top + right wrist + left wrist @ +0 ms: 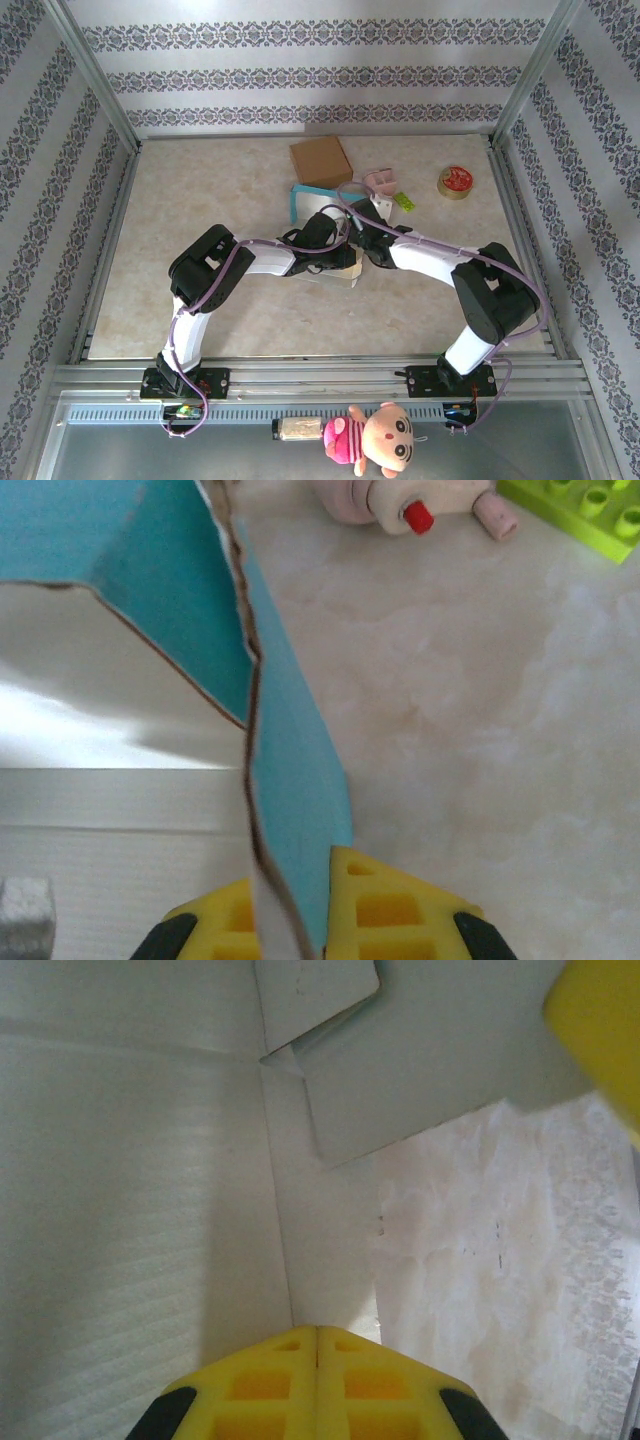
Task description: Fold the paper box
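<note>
When you consult the overhead view, locate the paper box [318, 205] near the middle of the table [200, 200], with both arms reaching inward and meeting over it. Note that the box is partly formed: its outer faces are teal and its inner faces white.

Verify the right gripper [300, 905] in its wrist view. Its yellow fingers [385, 900] are clamped on the edge of an upright teal flap, which passes between them and rises away from the camera.

Verify the left gripper [317, 1345] in its wrist view. Its pads are pressed together along a thin seam, close against a white inner panel and beside a crease. You cannot tell from this view whether any paper is pinched.

Observe the surrounding items. A brown cardboard box [320, 160] lies just behind the paper box. A pink toy [400, 500] and a green brick [590, 510] lie just beyond the teal flap. A tape roll [455, 182] sits well apart to the right.
</note>
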